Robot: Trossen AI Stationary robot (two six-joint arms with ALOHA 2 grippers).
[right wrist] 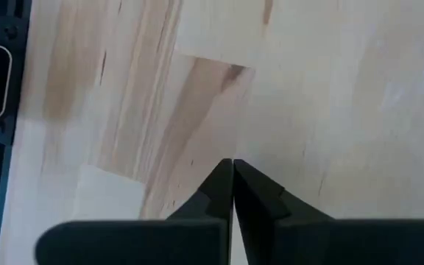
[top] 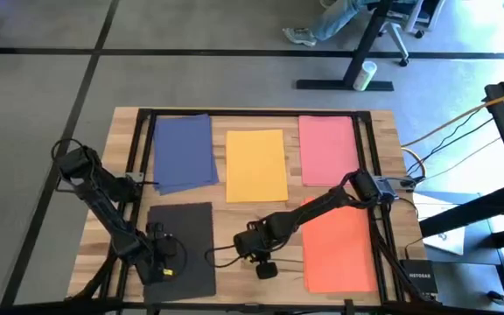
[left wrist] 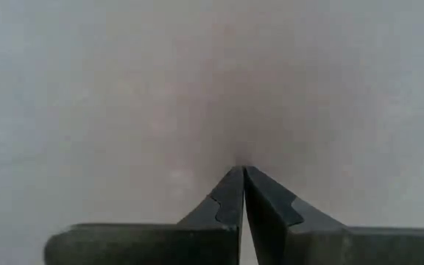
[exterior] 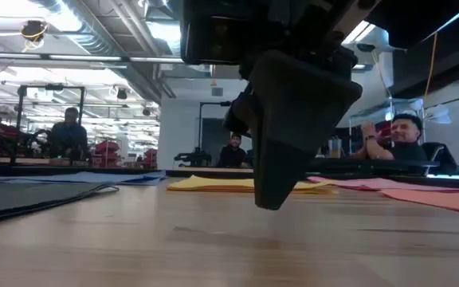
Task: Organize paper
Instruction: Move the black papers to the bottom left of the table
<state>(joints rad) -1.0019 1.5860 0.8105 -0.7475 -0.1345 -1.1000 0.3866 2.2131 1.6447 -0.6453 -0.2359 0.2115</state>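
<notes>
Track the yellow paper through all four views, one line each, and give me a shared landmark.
High view: the yellow paper lies at the table's middle, far row, between the blue paper and the pink paper.
Low view: a thin yellow strip behind the dark right gripper.
Left wrist view: not in it.
Right wrist view: not in it; only bare wood.
Shared landmark: the pink paper, beside the yellow in both table views.

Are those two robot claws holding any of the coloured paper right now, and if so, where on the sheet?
Nothing is held. The left gripper is shut over the black sheet, the right gripper shut over bare wooden table.
</notes>
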